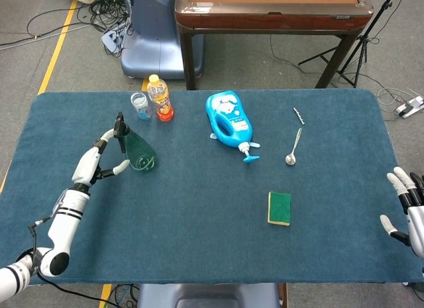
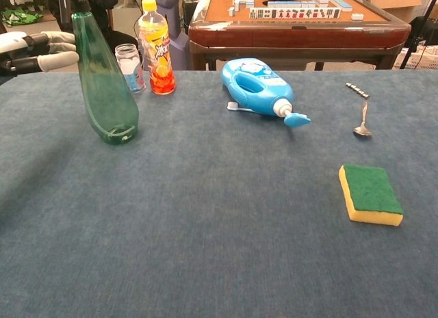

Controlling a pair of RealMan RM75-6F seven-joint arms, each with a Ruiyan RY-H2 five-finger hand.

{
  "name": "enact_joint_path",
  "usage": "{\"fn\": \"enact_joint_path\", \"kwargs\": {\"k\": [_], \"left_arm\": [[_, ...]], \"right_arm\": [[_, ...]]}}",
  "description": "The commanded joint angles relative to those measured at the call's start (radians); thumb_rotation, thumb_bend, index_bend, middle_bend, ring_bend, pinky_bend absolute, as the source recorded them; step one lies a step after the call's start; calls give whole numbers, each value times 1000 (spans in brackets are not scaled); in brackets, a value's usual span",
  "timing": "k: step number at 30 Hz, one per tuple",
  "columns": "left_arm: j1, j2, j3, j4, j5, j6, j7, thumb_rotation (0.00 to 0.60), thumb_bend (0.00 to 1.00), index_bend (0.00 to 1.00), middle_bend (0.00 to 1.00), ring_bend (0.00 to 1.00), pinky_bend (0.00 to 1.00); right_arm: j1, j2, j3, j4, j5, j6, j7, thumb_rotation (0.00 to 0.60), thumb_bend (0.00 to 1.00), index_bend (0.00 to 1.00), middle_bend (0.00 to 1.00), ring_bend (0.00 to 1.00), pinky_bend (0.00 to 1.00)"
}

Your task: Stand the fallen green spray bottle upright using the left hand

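- Only the head view shows the white right hand, fingers spread and holding nothing, at the table's near right edge.
- Left hand, fingers apart, holds nothing, just beside the upright translucent green spray bottle.
- Farther back, a small clear jar touches an orange drink bottle holding orange liquid.

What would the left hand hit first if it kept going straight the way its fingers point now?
Most likely the green spray bottle, standing upright just ahead of the left hand fingertips. Whether they're already touching it can't be told, since depth is unclear.
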Motion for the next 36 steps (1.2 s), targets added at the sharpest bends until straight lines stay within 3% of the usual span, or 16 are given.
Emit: {"fn": "enact_joint_path", "kwargs": {"k": [1,5,9,15,23,36], "left_arm": [[21,25,14,-14,16,21,10,279,206,48,57,0,0],[53,66,38,-41,34,65,70,327,206,52,57,0,0],[95,104,77,-66,47,133,217,529,206,57,57,0,0],[157,202,118,-181,-6,159,366,597,207,64,58,0,0],[261,310,170,-355,-18,277,498,600,214,74,58,0,0],[386,301,238,-429,154,487,563,600,214,82,58,0,0]], "right_arm": [[1,1,1,1,2,-2,1,600,262,100,90,0,0],[4,2,2,5,8,-10,5,600,262,100,90,0,0],[10,2,4,15,9,-20,20,600,264,100,96,0,0],[20,0,3,30,-2,-29,41,600,268,109,113,0,0],[33,-2,-1,44,-16,-46,80,600,270,129,124,0,0],[33,-9,-18,35,-45,-42,81,600,270,129,125,0,0]]}}
